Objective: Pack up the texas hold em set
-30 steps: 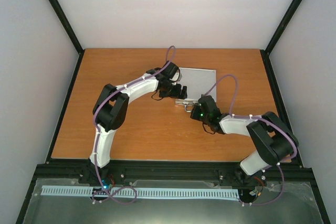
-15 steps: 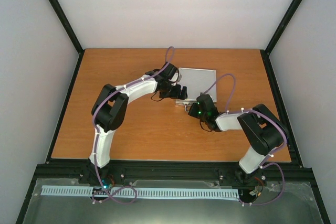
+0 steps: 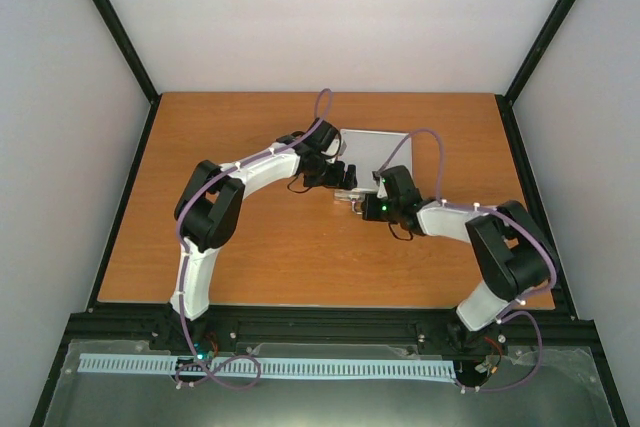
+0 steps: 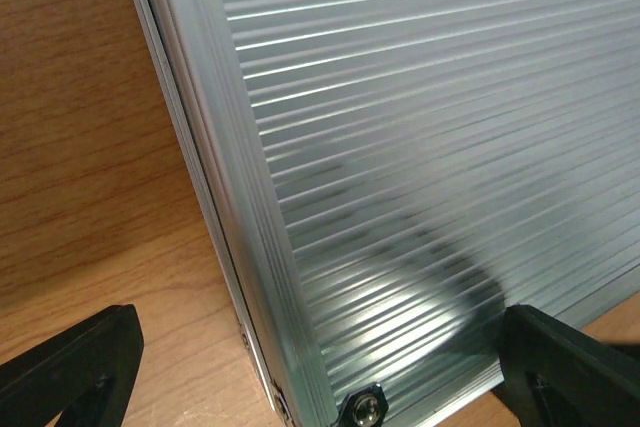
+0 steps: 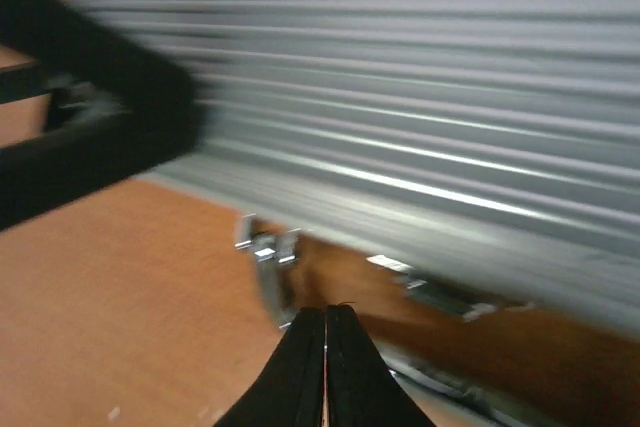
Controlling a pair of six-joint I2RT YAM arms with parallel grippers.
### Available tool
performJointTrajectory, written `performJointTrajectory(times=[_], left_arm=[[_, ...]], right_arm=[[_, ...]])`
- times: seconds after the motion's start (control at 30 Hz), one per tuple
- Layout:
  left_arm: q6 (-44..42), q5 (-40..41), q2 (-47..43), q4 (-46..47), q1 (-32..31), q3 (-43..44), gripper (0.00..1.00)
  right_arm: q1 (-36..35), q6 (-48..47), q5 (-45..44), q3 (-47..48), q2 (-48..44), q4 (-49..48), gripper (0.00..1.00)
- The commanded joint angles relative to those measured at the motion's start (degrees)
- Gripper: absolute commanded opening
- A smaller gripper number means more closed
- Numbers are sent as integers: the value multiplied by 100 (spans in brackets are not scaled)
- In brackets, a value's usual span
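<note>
As the silver metal case (image 3: 377,152) lies shut on the worktop's (image 3: 250,257) far middle, the left gripper (image 3: 344,175) straddles its near-left corner, fingers spread wide, while the right gripper (image 5: 325,319), fingers pressed together, aims at a front latch (image 5: 268,252); fastening seems the step, calling for a precise nudge.
</note>
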State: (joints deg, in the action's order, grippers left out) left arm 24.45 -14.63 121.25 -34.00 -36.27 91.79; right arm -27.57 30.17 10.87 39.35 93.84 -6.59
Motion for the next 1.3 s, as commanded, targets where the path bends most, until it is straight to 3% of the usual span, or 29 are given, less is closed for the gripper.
performJointTrajectory(times=[0.0,0.17,0.4,0.43,0.47,0.5,0.6,0.63,1.07,1.27], left_arm=[[-154,353,547,-1326,-108,-249,100],[-133,323,527,-1283,-108,-205,100],[-156,344,502,-1319,-104,-202,100],[-173,354,478,-1332,-105,-176,100],[-194,345,449,-1337,-101,-144,100],[-224,347,408,-1345,-107,-103,100],[-324,408,299,-1462,-108,174,100],[-367,480,274,-1564,-106,332,100],[-681,1268,-190,-2774,-82,2352,100],[-659,1438,-576,-2859,-63,2277,100]], right_arm=[[13,-1269,663,441,-755,1480,3],[128,-1185,162,412,-1795,1974,5],[156,-909,-220,237,-2131,2324,4],[156,-864,-300,201,-2146,2362,8],[156,-810,-383,154,-2188,2367,15],[156,-777,-464,110,-2265,2364,30],[164,-644,-791,64,-2497,2456,84],[164,-622,-894,68,-2555,2507,97],[173,-761,-1418,658,-2845,3550,100],[173,-540,-2088,1196,-2545,4372,100]])
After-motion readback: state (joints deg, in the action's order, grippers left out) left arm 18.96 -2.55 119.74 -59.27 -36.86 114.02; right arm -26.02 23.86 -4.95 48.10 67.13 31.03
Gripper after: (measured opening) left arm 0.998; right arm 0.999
